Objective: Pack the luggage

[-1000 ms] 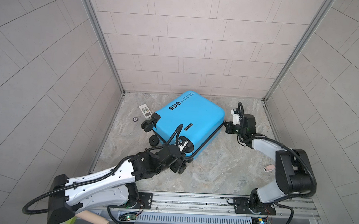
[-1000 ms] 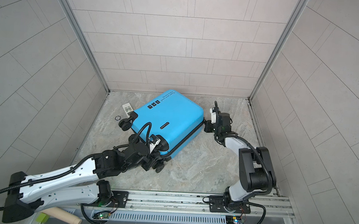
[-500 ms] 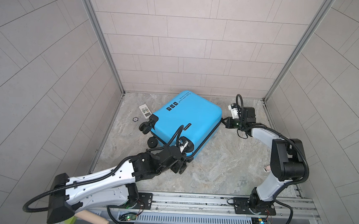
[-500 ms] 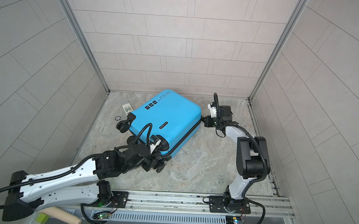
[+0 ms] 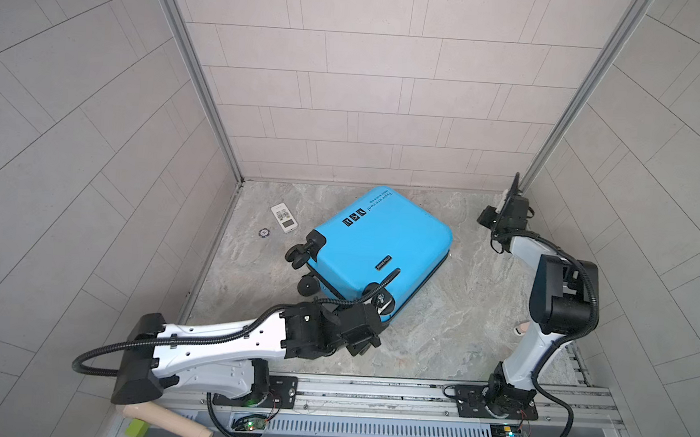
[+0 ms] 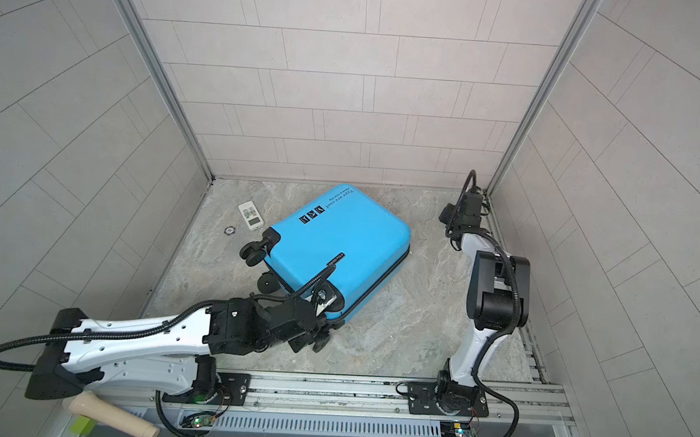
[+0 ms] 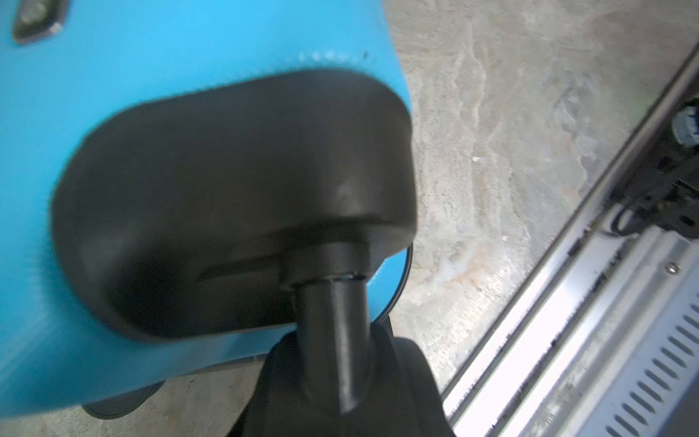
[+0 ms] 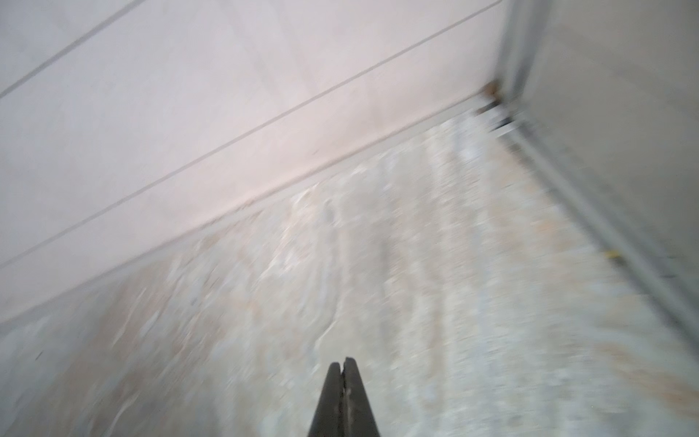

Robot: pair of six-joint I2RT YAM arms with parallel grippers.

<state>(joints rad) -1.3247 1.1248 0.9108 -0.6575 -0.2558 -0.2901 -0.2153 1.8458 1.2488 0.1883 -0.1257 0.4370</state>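
The luggage [image 5: 384,242] [image 6: 338,244] is a bright-blue hard-shell suitcase with black wheels. It lies closed and flat on the stone floor, skewed to the walls. My left gripper [image 5: 368,339] [image 6: 312,338] is at its near corner, shut on a black caster wheel [image 7: 340,378]. The left wrist view shows that wheel's stem and black housing [image 7: 234,204] against the blue shell [image 7: 151,56]; the fingers themselves are hidden. My right gripper [image 5: 483,216] [image 6: 444,213] [image 8: 343,365] hangs shut and empty over bare floor near the back right corner, apart from the luggage.
A white remote-like slab [image 5: 284,218] and a small round ring [image 5: 263,232] lie left of the luggage near the left wall. A small beige object [image 5: 521,328] sits by the right arm. A wooden handle [image 5: 169,418] lies in front of the metal rail [image 5: 371,391]. Tiled walls enclose three sides.
My right gripper has pulled away from the luggage's right corner towards the back right corner, staying shut. The left gripper keeps its hold at the near wheel; the luggage has shifted to the right and towards the front.
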